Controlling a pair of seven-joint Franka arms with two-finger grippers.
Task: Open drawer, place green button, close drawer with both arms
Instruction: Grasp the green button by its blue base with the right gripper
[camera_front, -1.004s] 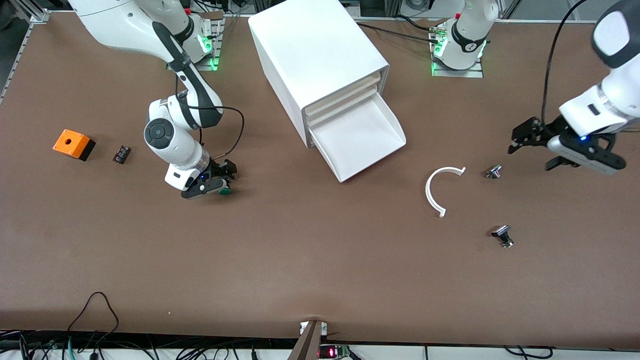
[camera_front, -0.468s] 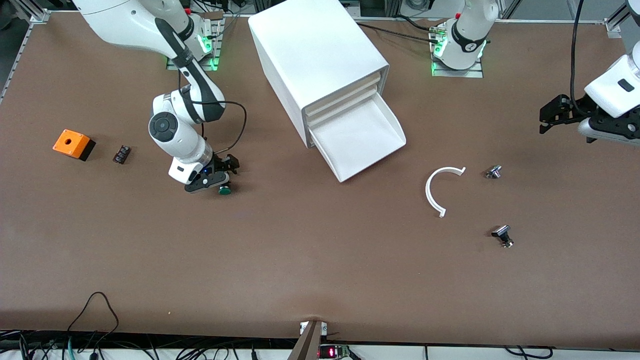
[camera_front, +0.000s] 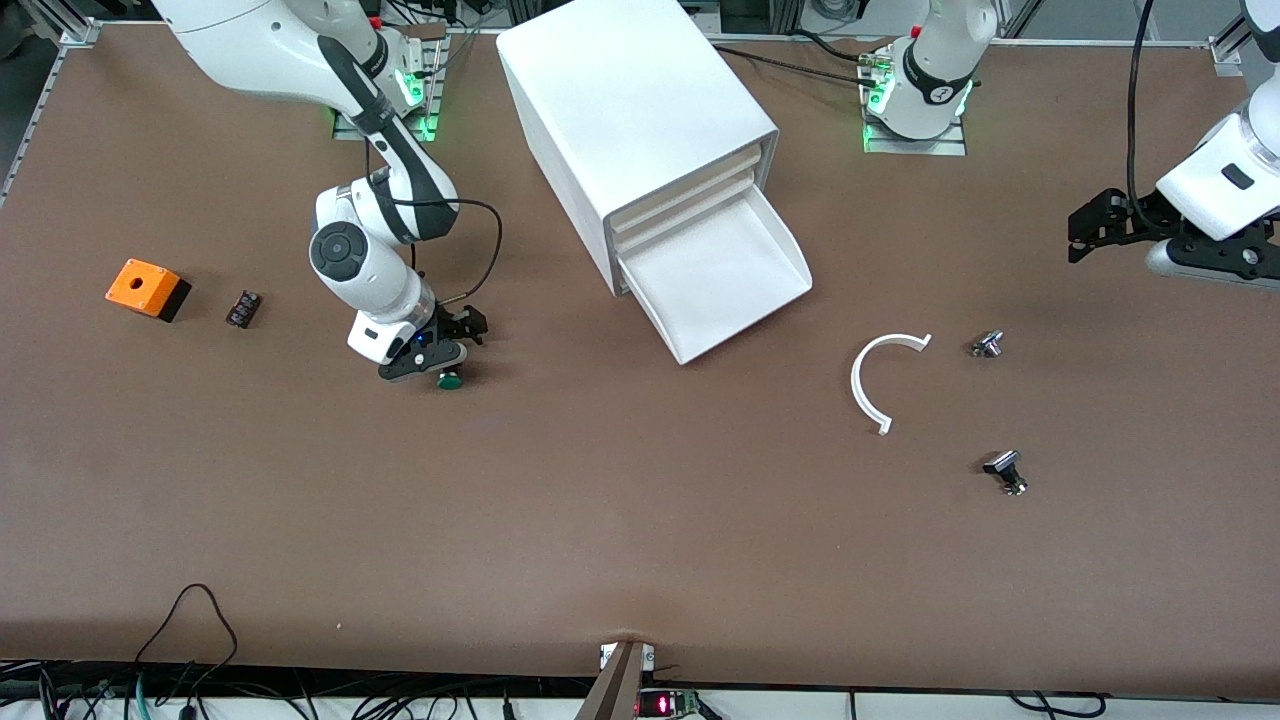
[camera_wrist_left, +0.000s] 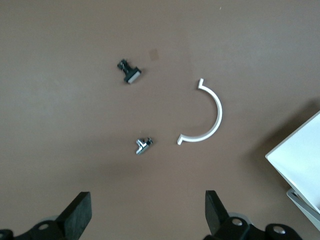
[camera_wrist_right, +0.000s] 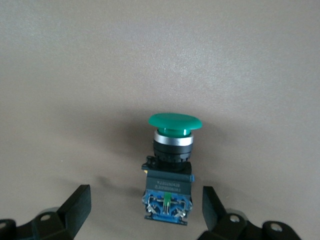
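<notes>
Brown tabletop (camera_front: 600, 520) fills your front view, with the white cabinet (camera_front: 630, 110) at twelve o'clock. Its lowest drawer (camera_front: 715, 275) is pulled out and looks bare inside; the three above it are shut. Your right gripper (camera_front: 452, 352) sits low at about nine o'clock from the drawer, fingers spread, with the green-capped button (camera_front: 449, 380) on the table just at its tip and not gripped. Toward the right arm's end lie an orange box (camera_front: 147, 288) and a small dark block (camera_front: 243, 308) beside it. Your left gripper (camera_front: 1095, 225) hangs in the air at three o'clock over bare table at the left arm's end, released. A white curved strip (camera_front: 872, 385) lies at about four o'clock from the drawer, with one small silver knob (camera_front: 987, 344) beside it and a second knob (camera_front: 1005, 472) nearer the camera.

Through the left wrist view, you see both dark fingertips (camera_wrist_left: 77, 215) wide apart with nothing between them. On the table below lie the curved strip (camera_wrist_left: 212, 115), both knobs (camera_wrist_left: 143, 145) (camera_wrist_left: 130, 72), and a white corner, probably of the cabinet (camera_wrist_left: 300, 160).

Through the right wrist view, the button (camera_wrist_right: 170, 165) lies on its side on the table, green cap away from the wrist, blue-black body between the open fingertips (camera_wrist_right: 75, 205), neither pad touching it.
</notes>
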